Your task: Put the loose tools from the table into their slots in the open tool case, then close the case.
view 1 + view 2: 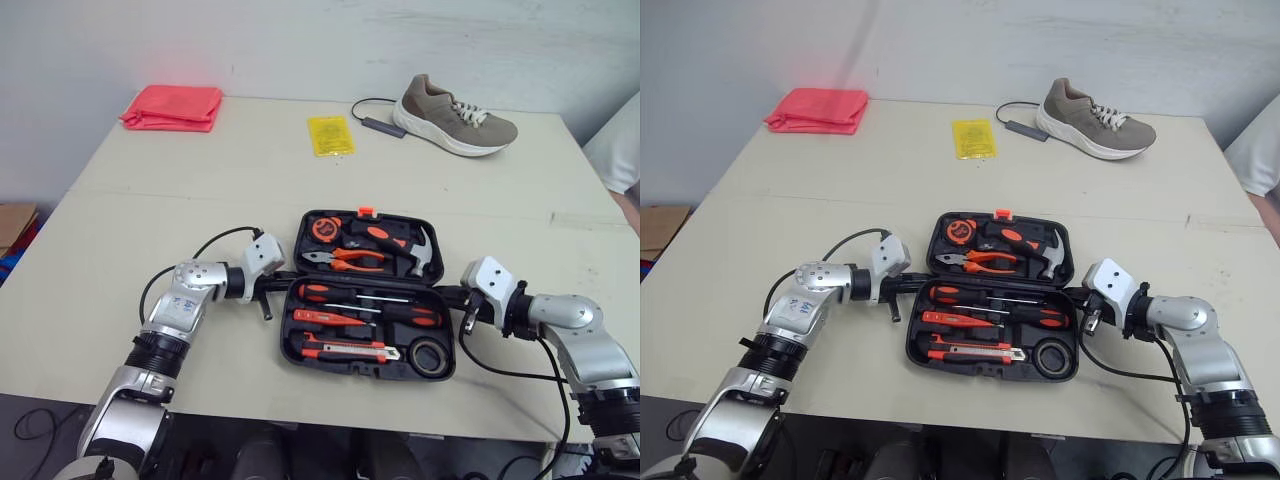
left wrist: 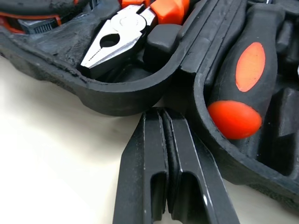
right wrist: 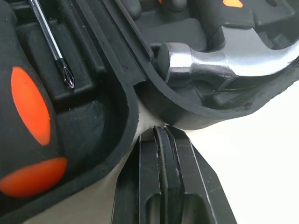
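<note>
Tool case (image 1: 365,295) lies open at the near middle of the table (image 1: 150,200). Each half's long axis runs left-right along the hinge, the lid half far, its latch edge pointing far. Left fingers (image 2: 152,149) and right fingers (image 3: 180,163), clenched empty, sit at the hinge ends. Levering there could skid it, or spill the hammer (image 1: 420,255) and pliers (image 1: 345,260).

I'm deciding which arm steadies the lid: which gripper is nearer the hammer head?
Right. The right gripper sits at the hinge notch beside the hammer head; the left gripper is across the tool case, by the pliers.
</note>
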{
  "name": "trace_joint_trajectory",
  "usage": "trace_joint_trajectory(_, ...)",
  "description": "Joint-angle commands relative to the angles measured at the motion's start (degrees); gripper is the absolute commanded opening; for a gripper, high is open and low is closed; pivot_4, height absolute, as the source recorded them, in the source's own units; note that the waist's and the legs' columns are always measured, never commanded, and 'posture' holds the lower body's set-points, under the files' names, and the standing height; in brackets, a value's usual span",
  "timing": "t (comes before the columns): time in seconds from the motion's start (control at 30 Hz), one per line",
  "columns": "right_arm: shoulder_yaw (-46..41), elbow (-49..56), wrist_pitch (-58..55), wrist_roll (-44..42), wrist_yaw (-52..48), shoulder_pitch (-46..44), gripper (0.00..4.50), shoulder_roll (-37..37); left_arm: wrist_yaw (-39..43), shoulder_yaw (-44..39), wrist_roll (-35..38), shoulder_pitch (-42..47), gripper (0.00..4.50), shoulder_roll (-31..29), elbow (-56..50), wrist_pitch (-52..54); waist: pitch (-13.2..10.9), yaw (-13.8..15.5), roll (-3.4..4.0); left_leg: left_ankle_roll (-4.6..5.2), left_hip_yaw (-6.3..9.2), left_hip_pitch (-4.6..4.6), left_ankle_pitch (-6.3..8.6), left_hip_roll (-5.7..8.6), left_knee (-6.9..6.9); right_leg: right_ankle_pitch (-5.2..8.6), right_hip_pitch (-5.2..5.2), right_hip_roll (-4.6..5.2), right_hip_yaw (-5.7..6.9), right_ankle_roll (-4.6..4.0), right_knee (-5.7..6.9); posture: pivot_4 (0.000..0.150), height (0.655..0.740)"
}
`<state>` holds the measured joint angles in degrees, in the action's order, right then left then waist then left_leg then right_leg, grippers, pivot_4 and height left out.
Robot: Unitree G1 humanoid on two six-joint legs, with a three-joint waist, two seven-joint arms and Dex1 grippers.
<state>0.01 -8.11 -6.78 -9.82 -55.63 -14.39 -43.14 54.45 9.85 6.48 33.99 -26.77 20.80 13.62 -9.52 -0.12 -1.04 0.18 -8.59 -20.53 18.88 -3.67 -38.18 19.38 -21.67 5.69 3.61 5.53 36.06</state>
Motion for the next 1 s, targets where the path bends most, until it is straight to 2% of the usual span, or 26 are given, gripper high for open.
trace_joint_trajectory(0.03,-2.5,0.3,-2.1,-0.4,0.7,1.8,0.00,-1.7,-0.2,-2.9,0.6,-0.4,0.05,-2.2,0.4,-0.6,0.0,0.0,0.00,0.00,0.00,0.00,0.00,-0.01,0.01,0.00,0.00,0.02,0.00,0.00,0.00,0.150,0.7400)
trace_joint_trajectory(0.07,-3.5,0.4,-2.8,-0.5,1.1,2.3,0.00,-2.4,0.6,-3.8,1.4,-0.9,0.05,-3.0,-0.1,-0.4,0.0,0.0,0.00,0.00,0.00,0.00,0.00,-0.03,0.01,0.00,0.00,0.07,0.00,0.00,-0.01,0.150,0.7400)
trace_joint_trajectory(0.17,-9.2,4.0,-11.3,-6.4,-0.2,4.7,0.00,-5.4,4.3,-8.0,5.6,-2.5,0.83,-6.6,-2.4,-0.5,0.0,0.0,0.01,0.00,0.02,-0.02,0.00,-0.05,0.08,0.00,-0.02,0.14,-0.01,0.00,-0.05,0.150,0.7400)
trace_joint_trajectory(0.2,-10.4,5.4,-13.7,-8.2,-0.8,5.3,0.65,-5.9,5.7,-9.1,7.1,-2.8,1.30,-7.3,-3.2,-0.3,0.0,0.0,0.02,0.00,0.03,-0.05,0.00,-0.04,0.08,0.00,-0.04,0.17,0.00,0.00,-0.07,0.150,0.7400)
trace_joint_trajectory(0.23,-12.3,7.6,-17.9,-10.6,-0.5,5.6,0.97,-6.6,7.0,-10.5,9.1,-2.9,1.82,-8.4,-4.5,1.7,0.0,0.0,0.01,0.00,0.05,-0.10,0.00,-0.04,0.08,0.00,-0.07,0.21,-0.01,-0.01,-0.07,0.150,0.7400)
trace_joint_trajectory(0.3,-16.0,11.6,-29.4,-15.7,2.1,4.8,1.92,-7.5,7.1,-12.6,11.6,-2.6,2.76,-10.6,-7.0,7.4,0.0,-0.1,0.02,0.00,0.08,-0.17,0.00,-0.04,0.04,0.00,-0.14,0.23,-0.03,-0.01,-0.04,0.150,0.7400)
trace_joint_trajectory(0.4,-17.5,16.5,-47.6,-22.2,3.4,2.4,3.43,-11.4,3.3,-13.4,13.9,1.0,4.16,-12.4,-10.1,22.5,0.0,-0.1,0.05,0.00,0.21,-0.29,0.00,-0.02,0.03,0.00,-0.21,0.32,-0.22,-0.02,0.02,0.150,0.7400)
trace_joint_trajectory(0.43,-17.7,17.6,-52.7,-24.2,4.0,1.0,3.86,-12.2,2.3,-13.5,15.0,2.4,4.49,-12.5,-11.1,27.1,0.0,-0.1,0.05,0.00,0.22,-0.38,0.00,-0.01,0.03,0.00,-0.30,0.32,-0.27,-0.02,0.04,0.150,0.7400)
trace_joint_trajectory(0.47,-18.3,17.6,-58.4,-26.6,5.5,-2.3,4.36,-12.1,1.2,-13.0,15.4,4.3,4.50,-12.5,-11.5,31.4,0.0,0.0,0.04,0.01,0.25,-0.58,-0.03,-0.01,0.00,-0.01,-0.48,0.32,-0.27,-0.03,0.10,0.150,0.7400)
trace_joint_trajectory(0.5,-19.0,16.9,-64.0,-28.6,7.2,-6.2,4.44,-11.2,0.3,-12.1,15.5,6.1,4.50,-12.2,-11.8,35.1,0.0,0.0,0.04,0.00,0.22,-0.78,-0.05,0.03,-0.02,-0.01,-0.71,0.31,-0.30,-0.03,0.28,0.150,0.7400)
trace_joint_trajectory(0.6,-17.9,14.1,-76.0,-29.1,13.1,-16.3,4.44,-8.4,-4.0,-10.1,14.9,11.0,4.50,-10.2,-10.2,44.7,0.0,0.0,0.04,0.03,0.11,-0.87,-0.14,0.09,-0.05,-0.01,-0.90,0.19,-0.19,-0.03,0.47,0.150,0.7400)
trace_joint_trajectory(0.7,-17.4,10.3,-84.0,-27.8,18.0,-24.6,4.44,-3.5,-7.6,-10.0,15.0,15.0,4.50,-6.4,-7.7,49.0,0.0,-0.1,0.03,0.01,0.03,-0.90,-0.16,0.09,-0.07,-0.01,-0.98,-0.02,-0.17,-0.03,0.47,0.150,0.7400)
trace_joint_trajectory(1.0,-12.7,-0.1,-81.9,-21.6,25.3,-32.1,4.44,3.0,-12.5,-6.4,11.4,19.1,4.50,-2.5,-0.8,49.2,0.0,-0.1,0.03,-0.01,-0.32,-1.14,-0.20,0.10,-0.07,-0.01,-1.42,-0.15,-0.23,-0.01,0.77,0.150,0.7400)
